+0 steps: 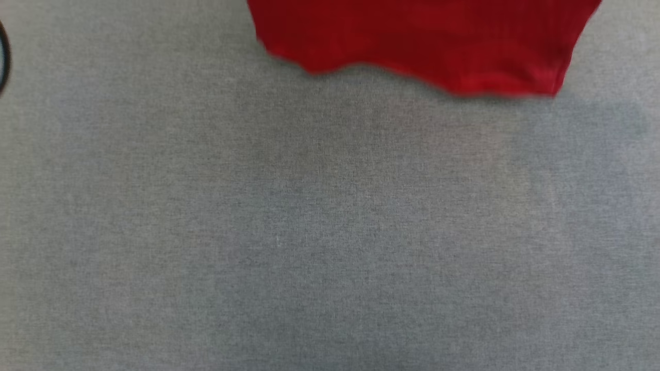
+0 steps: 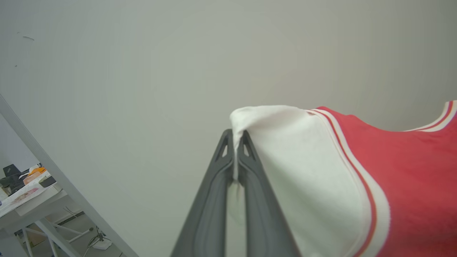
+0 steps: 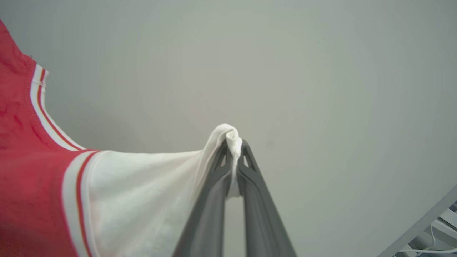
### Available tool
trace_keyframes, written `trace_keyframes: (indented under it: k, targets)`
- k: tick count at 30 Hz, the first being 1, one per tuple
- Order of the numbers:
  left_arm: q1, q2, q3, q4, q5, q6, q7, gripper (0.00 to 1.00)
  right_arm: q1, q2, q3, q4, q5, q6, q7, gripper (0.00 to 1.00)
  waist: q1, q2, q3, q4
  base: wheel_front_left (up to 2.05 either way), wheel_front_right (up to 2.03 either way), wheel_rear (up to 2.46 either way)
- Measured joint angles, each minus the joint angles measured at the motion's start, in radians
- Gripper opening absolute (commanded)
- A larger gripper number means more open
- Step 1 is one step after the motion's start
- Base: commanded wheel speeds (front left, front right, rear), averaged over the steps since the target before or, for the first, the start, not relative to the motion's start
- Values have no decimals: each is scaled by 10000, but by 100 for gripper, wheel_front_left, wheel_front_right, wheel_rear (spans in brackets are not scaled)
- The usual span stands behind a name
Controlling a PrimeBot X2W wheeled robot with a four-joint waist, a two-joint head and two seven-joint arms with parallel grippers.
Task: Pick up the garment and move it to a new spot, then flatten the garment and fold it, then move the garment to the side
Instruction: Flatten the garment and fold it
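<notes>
Our left gripper (image 2: 235, 138) pinched one end of the garment (image 2: 410, 178), our right gripper (image 3: 234, 147) the other, so it hung stretched left to right between them.

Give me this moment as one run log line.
left gripper: shut on white sleeve of red soft-fabric T-shirt | right gripper: shut on other white sleeve | shirt: spread between both grippers, hem over grey surface
</notes>
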Motion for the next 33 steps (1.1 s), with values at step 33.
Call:
trace_keyframes:
  k: [33]
  targets:
    - [3680,-245,385,2382,-564,-617,-2936,0,1120,1174,3496,2987,1436,0,-3854,0,1,0,694,-43,0,0,0]
